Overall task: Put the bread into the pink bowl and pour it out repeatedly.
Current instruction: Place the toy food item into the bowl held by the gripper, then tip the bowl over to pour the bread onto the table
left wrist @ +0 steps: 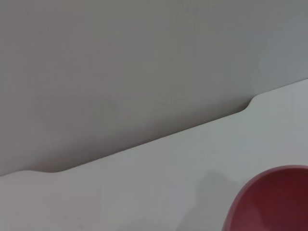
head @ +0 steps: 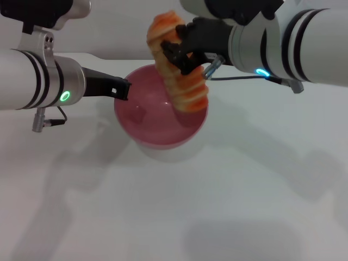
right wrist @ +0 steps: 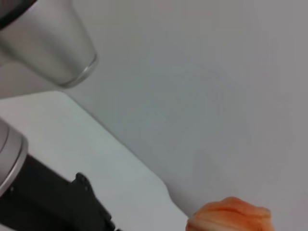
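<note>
The right gripper (head: 179,54) is clamped across the middle of the bread (head: 176,68) and holds it over the far-right part of the pink bowl (head: 157,117). The bowl is held up above the white table (head: 244,190), nearer the far edge than the near one and roughly midway between the side edges. The loaf's lower end dips inside the rim on the bowl's far-right side; whether it touches the inner wall cannot be determined. Its upper end rises well above the rim.

The bread's long axis runs steeply, close to upright, tilted so the top leans toward the robot's left and the bottom toward its right. The cream ridges cross that axis.

The left gripper (head: 120,88) is at the bowl's left rim, closed on the rim as far as the head view shows, holding it up. The left wrist view shows only a part of the bowl's wall and bare table.

Judgement: the step in hand is placing the bread. Since the loaf is about as long as the bowl is wide, it should be lowered toward the bowl's centre and tipped flatter before release, so it settles inside and does not prop on the rim. The left hold should stay firm.
</note>
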You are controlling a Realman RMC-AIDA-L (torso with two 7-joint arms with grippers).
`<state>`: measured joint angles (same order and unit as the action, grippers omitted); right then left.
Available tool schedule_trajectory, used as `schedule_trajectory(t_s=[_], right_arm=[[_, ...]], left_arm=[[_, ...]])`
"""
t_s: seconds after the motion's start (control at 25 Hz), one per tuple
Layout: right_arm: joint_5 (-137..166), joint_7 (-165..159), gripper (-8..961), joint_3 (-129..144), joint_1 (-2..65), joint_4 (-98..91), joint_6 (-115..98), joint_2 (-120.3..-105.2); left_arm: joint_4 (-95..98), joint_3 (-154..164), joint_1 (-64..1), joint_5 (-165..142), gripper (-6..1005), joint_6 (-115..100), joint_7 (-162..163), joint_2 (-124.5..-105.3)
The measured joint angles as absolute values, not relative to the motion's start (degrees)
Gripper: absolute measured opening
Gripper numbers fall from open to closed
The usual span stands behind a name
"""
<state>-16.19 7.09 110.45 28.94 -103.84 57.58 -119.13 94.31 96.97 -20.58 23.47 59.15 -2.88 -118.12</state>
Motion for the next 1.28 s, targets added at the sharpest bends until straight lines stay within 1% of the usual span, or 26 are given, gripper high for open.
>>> schedule_trajectory(t_s=[0.2,0.28,0.48,0.56,0.64,0.68,0.72,0.76,0.92,1.04,1.28], right_arm=[[-16.00,6.96,223,110.21,28.48,-103.91,56.13,-119.14],[-15.86,6.95,460,110.04,28.36,-103.92,55.85,-119.13],[-15.77,6.68,706,109.72,28.19,-103.78,55.43,-119.17],[-15.06,6.34,719,109.54,27.73,-104.18,55.01,-119.19],[-11.41,4.99,731,108.97,25.78,-105.84,53.35,-119.16],[-8.36,4.10,738,108.94,24.30,-106.82,51.91,-119.18],[-0.59,2.11,744,108.41,19.54,-108.84,47.61,-119.24],[-0.59,2.11,751,108.41,19.54,-108.84,47.61,-119.24],[4.32,0.87,776,105.47,11.64,-109.82,40.10,-119.45],[4.00,-0.21,776,103.61,7.57,-107.68,35.65,-119.63],[3.95,-0.89,775,104.98,-0.72,-98.58,14.69,-119.64]], left_arm=[[94.31,96.93,-20.65,23.47,30,59.10,-2.95,-118.12],[94.31,96.93,-20.66,23.46,30,59.07,-2.97,-118.12],[94.31,96.93,-20.68,23.46,29,59.03,-3.04,-118.12],[94.31,96.93,-20.73,23.46,29,58.91,-3.07,-118.12],[94.27,96.93,-20.75,23.43,29,58.43,-3.11,-118.06],[94.19,96.92,-20.75,23.38,29,58.11,-3.13,-118.03],[94.11,96.82,-20.75,23.22,29,57.85,-3.16,-117.98],[93.96,96.57,-20.72,23.03,29,57.60,-3.23,-117.97],[93.92,96.26,-20.57,22.95,29,57.32,-3.31,-117.89],[93.99,96.23,-20.23,22.89,29,55.33,-4.46,-117.86],[94.01,96.18,-19.61,22.70,29,52.29,-6.27,-117.87]])
